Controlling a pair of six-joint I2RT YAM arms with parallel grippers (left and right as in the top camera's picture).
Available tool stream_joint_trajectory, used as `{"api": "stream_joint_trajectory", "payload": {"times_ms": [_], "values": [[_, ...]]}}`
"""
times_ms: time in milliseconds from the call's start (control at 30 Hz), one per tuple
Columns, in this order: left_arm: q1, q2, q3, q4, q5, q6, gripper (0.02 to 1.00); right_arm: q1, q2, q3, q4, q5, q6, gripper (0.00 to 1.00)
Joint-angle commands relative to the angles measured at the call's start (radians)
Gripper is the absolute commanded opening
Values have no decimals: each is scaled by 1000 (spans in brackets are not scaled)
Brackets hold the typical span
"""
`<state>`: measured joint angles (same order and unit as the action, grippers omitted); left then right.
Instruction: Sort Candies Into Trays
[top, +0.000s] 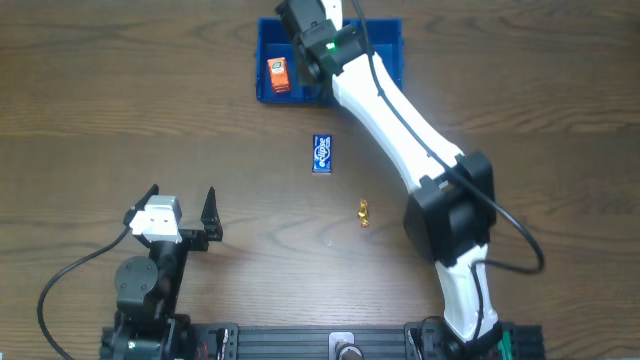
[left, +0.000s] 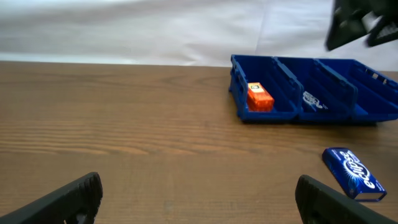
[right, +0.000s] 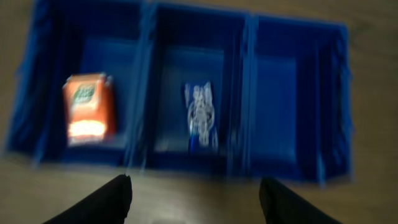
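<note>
The right gripper (right: 194, 186) hung over the blue tray (top: 390, 45) at the table's (top: 120, 110) far side, fingers spread with nothing between them. An orange candy box (top: 279, 75) lay in the tray's left compartment and a blue-and-white wrapped candy (right: 201, 117) in the middle one. A blue packet (top: 322, 153) and a small gold candy (top: 363, 212) lay on the table nearer the arms. The left gripper (top: 182, 195) was raised near its base, also spread wide and empty
</note>
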<state>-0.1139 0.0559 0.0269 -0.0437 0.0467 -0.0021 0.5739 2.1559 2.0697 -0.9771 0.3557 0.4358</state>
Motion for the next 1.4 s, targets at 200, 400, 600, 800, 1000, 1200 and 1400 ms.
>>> {"api": "stream_joint_trajectory", "payload": {"times_ms": [200, 400, 600, 800, 1000, 1200, 1400], "values": [[3, -6, -21, -34, -5, 6, 998, 111, -93, -266, -129, -100, 249, 700], [3, -6, -21, -34, -5, 6, 998, 111, -48, -433, 16, -182, 249, 700], [3, -6, -21, -34, -5, 6, 998, 106, 26, -433, 46, -186, 249, 698], [3, -6, -21, -34, -5, 6, 998, 81, 60, -433, 76, -201, 248, 689], [3, -6, -21, -34, -5, 6, 996, 67, 67, -433, 83, -210, 248, 492], [3, -6, -21, -34, -5, 6, 998, 67, 67, -433, 89, -215, 248, 194], [3, -6, -21, -34, -5, 6, 998, 87, -27, -412, 100, -181, 240, 145]]}}
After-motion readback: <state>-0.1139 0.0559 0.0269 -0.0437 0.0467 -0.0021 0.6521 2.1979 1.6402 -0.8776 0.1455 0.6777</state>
